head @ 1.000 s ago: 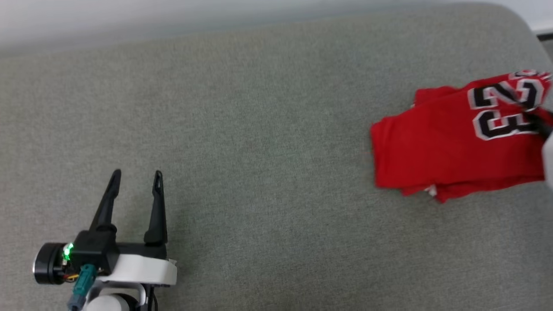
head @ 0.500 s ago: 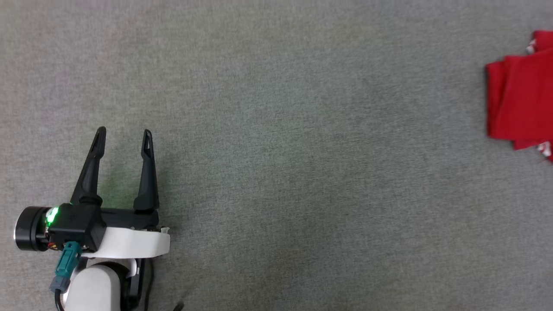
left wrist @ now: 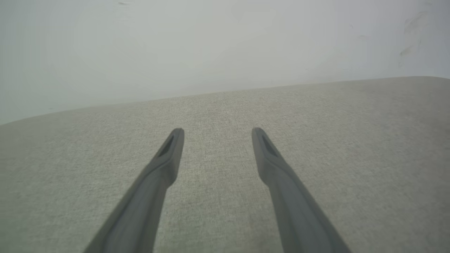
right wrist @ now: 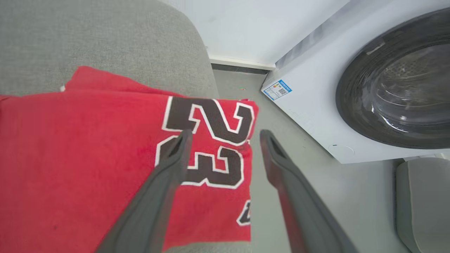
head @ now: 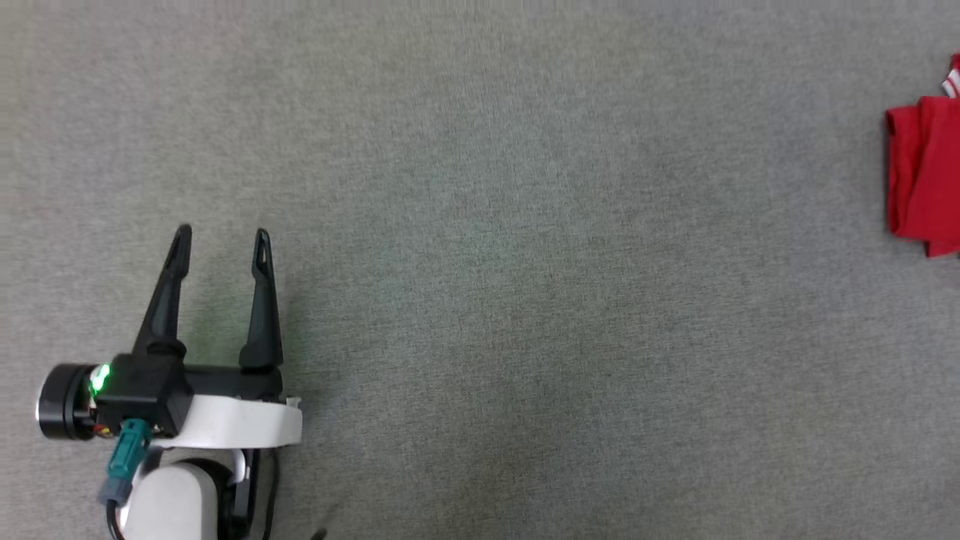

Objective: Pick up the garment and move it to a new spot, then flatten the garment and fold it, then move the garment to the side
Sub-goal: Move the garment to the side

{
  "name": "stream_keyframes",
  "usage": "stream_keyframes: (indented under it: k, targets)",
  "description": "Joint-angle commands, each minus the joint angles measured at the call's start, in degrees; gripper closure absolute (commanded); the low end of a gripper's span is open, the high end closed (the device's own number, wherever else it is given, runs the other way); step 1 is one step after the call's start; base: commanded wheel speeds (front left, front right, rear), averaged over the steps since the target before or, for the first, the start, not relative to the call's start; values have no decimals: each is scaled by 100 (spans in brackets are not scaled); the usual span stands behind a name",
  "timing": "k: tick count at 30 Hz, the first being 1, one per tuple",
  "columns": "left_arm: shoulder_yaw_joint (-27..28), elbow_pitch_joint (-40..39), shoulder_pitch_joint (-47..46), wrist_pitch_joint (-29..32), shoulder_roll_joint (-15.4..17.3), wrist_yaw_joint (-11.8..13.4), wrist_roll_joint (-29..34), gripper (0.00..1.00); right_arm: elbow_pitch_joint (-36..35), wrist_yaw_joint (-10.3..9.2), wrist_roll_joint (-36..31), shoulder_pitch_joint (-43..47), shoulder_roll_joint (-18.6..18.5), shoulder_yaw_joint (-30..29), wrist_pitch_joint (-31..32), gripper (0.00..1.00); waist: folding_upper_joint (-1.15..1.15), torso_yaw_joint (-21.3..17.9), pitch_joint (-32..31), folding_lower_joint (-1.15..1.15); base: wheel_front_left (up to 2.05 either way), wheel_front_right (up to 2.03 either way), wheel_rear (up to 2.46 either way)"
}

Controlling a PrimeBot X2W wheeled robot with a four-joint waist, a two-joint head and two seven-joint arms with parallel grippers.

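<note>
The garment (head: 926, 176) is a folded red shirt lying at the right edge of the grey cushioned surface (head: 525, 262) in the head view. In the right wrist view the garment (right wrist: 88, 151) lies folded with a black, white-outlined "23" on top, its edge near the cushion's end. My right gripper (right wrist: 226, 133) hovers over that edge, open, with nothing clamped between its fingers. My left gripper (head: 222, 232) stands open at the lower left, far from the shirt. The left wrist view shows the left gripper (left wrist: 218, 130) empty above bare fabric.
A white washing machine (right wrist: 316, 105) with a dark round door (right wrist: 397, 84) stands right of the cushion, across a strip of grey floor (right wrist: 291, 196). A pale grey object (right wrist: 422, 196) sits at the lower right. A pale wall (left wrist: 211, 45) rises behind the cushion.
My right gripper has opened and let go of the garment. The head camera has shifted, so the shirt now sits at the picture's right edge. The left gripper has sunk a little, still open.
</note>
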Motion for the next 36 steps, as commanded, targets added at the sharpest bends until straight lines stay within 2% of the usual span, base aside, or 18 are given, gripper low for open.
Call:
stream_keyframes:
  k: [1, 7, 12, 20, 27, 32, 36]
  targets:
    - [7, 34, 86, -12, -15, 21, 22, 0, -56, -9, -96, 94, 67, -92, -106, 0, 0, 31, -181, -1, 0, 0, 0]
    - [-43, 208, 400, -12, -81, 61, -5, 0, -556, -9, -393, 376, 363, -319, -720, 0, 0, 100, -822, -1, 0, 0, 0]
    - [-58, 338, 736, -12, -142, 129, -54, 0, -1168, -9, -351, 639, 697, -285, -1440, 0, 0, 145, -1334, -1, 0, 0, 0]
    - [-67, 483, 1088, -13, -194, 199, -143, 0, -2289, -9, -254, 1290, 1494, -62, -2616, 0, 0, 298, -1931, -1, 0, 0, 0]
    - [-28, 567, 1306, -12, -213, 229, -176, 0, -3005, -8, -215, 2086, 2258, 287, -2912, 0, 0, 452, -2312, -1, 0, 0, 0]
    - [-10, 617, 1442, -12, -232, 251, -228, 0, -3194, -8, -207, 2641, 2803, 578, -2957, 0, 0, 501, -2527, -1, 0, 0, 0]
    - [-17, 658, 1510, -12, -238, 249, -254, 0, -3199, -8, -149, 3082, 3066, 703, -3012, 0, 0, 550, -2651, -1, 0, 0, 0]
